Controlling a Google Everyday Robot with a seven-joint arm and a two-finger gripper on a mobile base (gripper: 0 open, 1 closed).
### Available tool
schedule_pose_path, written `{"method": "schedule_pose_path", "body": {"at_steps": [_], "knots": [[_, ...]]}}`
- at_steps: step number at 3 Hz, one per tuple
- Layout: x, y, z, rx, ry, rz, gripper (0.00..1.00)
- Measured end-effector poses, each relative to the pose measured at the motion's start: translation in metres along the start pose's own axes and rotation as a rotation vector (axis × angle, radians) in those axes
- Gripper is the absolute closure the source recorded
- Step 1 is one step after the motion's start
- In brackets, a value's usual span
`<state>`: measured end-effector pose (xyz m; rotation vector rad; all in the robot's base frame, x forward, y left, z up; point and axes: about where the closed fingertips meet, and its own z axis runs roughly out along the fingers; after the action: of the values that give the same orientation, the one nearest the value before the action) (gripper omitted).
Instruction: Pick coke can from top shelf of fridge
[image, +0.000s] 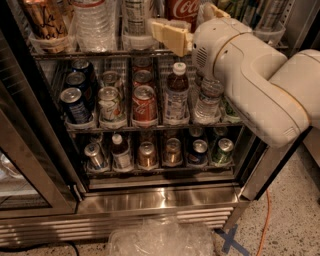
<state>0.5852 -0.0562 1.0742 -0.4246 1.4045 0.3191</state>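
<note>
One water bottle (95, 25) stands left on the top shelf (75, 53) of the fridge (150, 200). We see the coke can (181, 9) near the shelf's middle. Our gripper (194, 22) is at it, fingers (170, 36) spread, one just left of the can, one right of it.

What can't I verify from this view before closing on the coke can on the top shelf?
All in the camera view:
- coke can: its top is cut off by the picture's upper edge, and its lower part is hidden behind the gripper, which hangs at the front rail of the top shelf.
- Gap between gripper and can: cannot be judged, because they overlap.
- Top shelf's right end: hidden by the arm.
</note>
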Motion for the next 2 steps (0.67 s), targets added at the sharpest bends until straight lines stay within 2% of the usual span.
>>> {"method": "schedule_pose_path", "body": {"at_steps": [2], "knots": [[0.0003,-0.0052,0.0062,0.008,0.007,-0.003,0.13]]}}
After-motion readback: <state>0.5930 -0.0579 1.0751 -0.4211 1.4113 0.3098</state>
